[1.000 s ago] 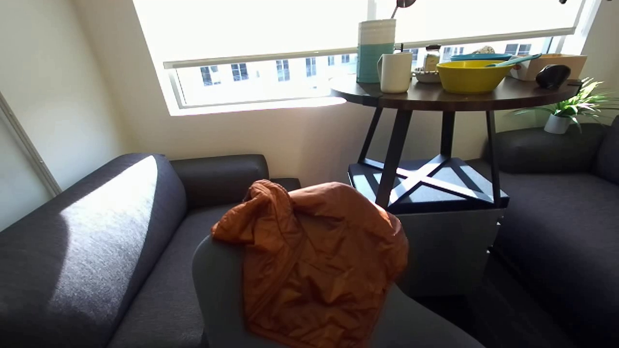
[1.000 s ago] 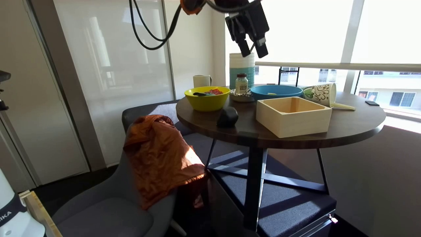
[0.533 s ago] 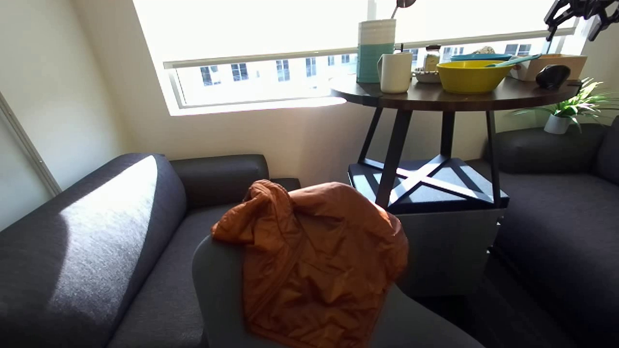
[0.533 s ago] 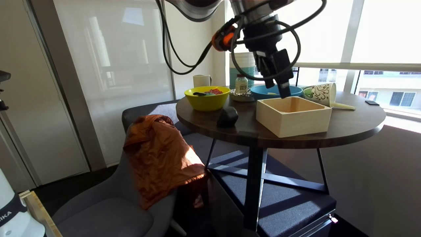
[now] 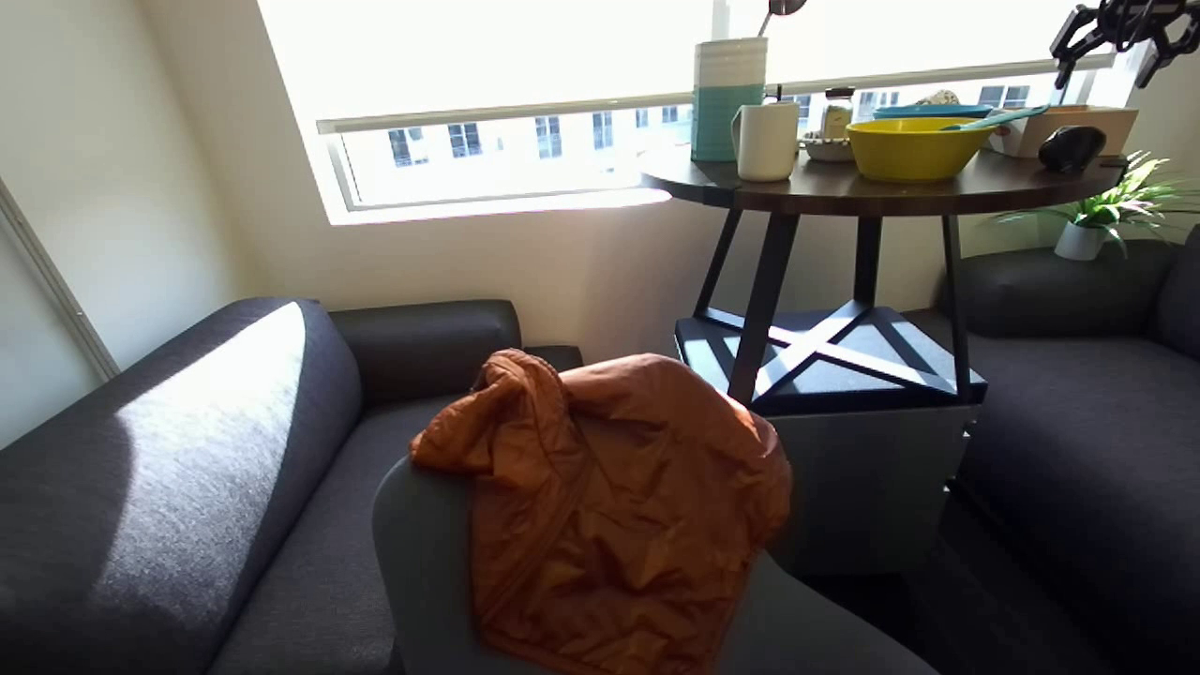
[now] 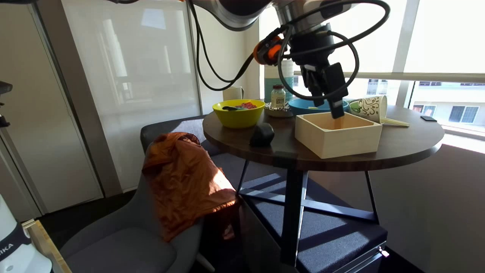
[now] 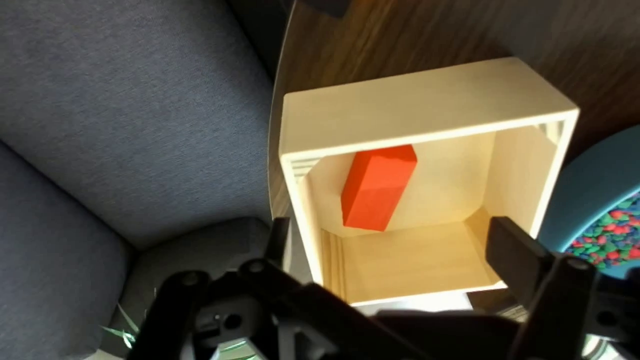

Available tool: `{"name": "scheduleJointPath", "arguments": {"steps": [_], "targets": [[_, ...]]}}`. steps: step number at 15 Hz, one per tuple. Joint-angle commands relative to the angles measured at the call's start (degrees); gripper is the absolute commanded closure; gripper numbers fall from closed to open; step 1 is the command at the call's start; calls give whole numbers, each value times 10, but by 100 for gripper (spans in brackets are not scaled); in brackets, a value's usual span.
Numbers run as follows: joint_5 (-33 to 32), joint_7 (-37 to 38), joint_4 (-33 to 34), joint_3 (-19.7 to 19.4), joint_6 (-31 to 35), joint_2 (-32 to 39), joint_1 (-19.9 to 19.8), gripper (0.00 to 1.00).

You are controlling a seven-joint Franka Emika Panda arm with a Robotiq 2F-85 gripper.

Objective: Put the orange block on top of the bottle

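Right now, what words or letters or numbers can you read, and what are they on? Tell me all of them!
"KA": on the dark band of the white part of the robot, in an exterior view; what comes before it is cut off.
Too small and blurred to read: the print on the little jar.
None: the orange block, on the sides that the wrist view shows.
I can make out no other words or numbers.

Desk (image 6: pixel 405 138), round, dark-topped — bearing bottle (image 5: pixel 728 103), white mug (image 5: pixel 769 142), yellow bowl (image 6: pixel 238 116), blue bowl (image 6: pixel 302 107), patterned dish (image 6: pixel 279 112), black object (image 6: pixel 262 135), wooden box (image 6: pixel 337 141) — patterned cup (image 6: pixel 369 108) lying sideways.
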Motion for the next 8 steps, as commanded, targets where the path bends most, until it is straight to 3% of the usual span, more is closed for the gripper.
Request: {"name": "scheduleJointPath", "arguments": {"steps": [1,8], "targets": [[-26,8,11,3,8,7,11,0],[-13,19,57,10,-9,53,7,0]]}}
